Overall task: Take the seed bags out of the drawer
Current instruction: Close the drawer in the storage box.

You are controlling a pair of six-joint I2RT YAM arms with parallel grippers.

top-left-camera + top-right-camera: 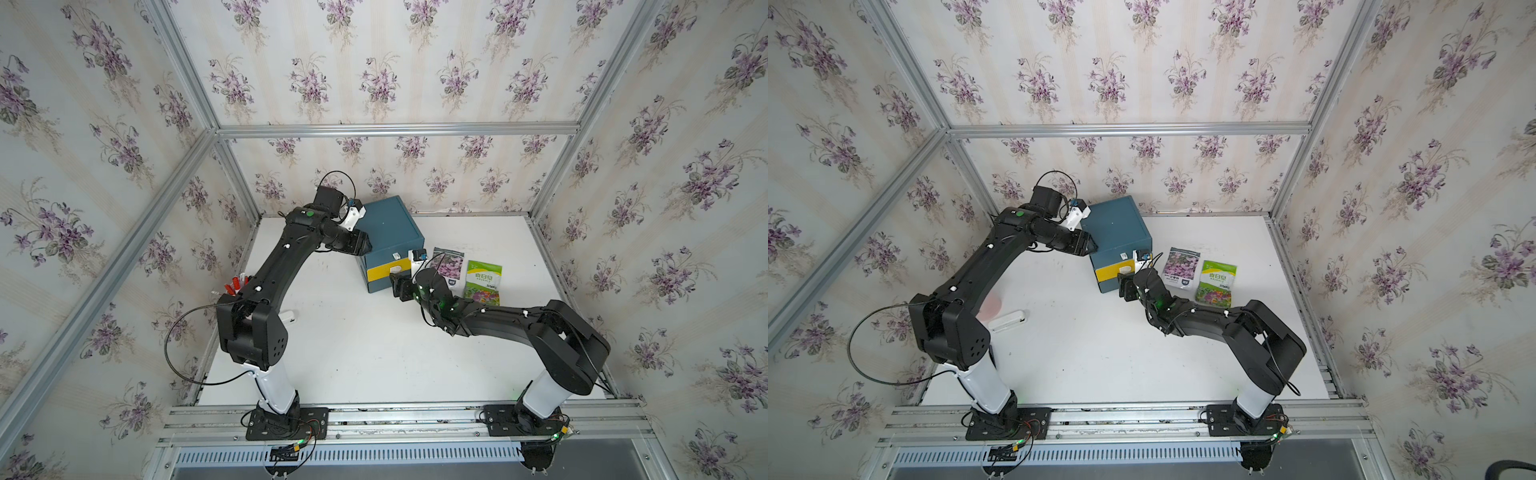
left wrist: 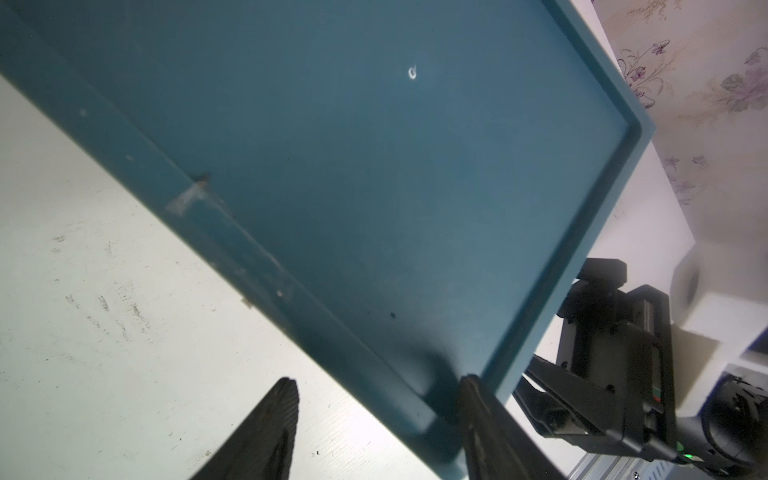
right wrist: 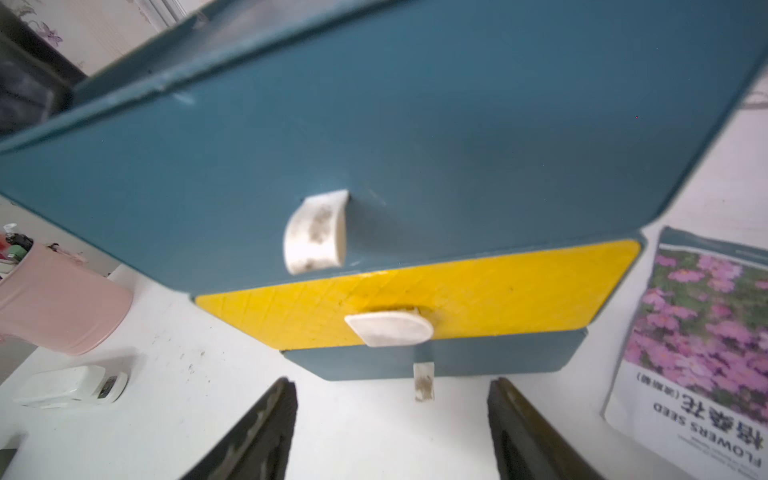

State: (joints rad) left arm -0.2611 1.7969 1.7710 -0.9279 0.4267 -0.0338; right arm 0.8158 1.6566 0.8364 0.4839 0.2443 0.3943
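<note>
Cabinet (image 1: 390, 232): left gripper (image 2: 376, 380) spread astride its corner, right gripper (image 3: 392, 382) spread before yellow drawer (image 3: 498, 291) (seed bags (image 1: 449, 266) (image 1: 483, 282) beside).

Two seed bags (image 1: 451, 266) (image 1: 483, 282) in view, one grey-topped, one green. Drawer cabinet (image 1: 390, 226): one, with three white handles (image 3: 316, 232) (image 3: 388, 328) (image 3: 424, 380). One pink cup (image 3: 58, 299), one white device (image 3: 70, 384).

A pink cup (image 3: 62, 299) stands on the white table (image 1: 357, 357). Red sticks (image 1: 235, 284) poke out of the cup. A small white box (image 3: 70, 386) lies just beside the cup. Flowery walls (image 1: 374, 62) stand behind the cup.
</note>
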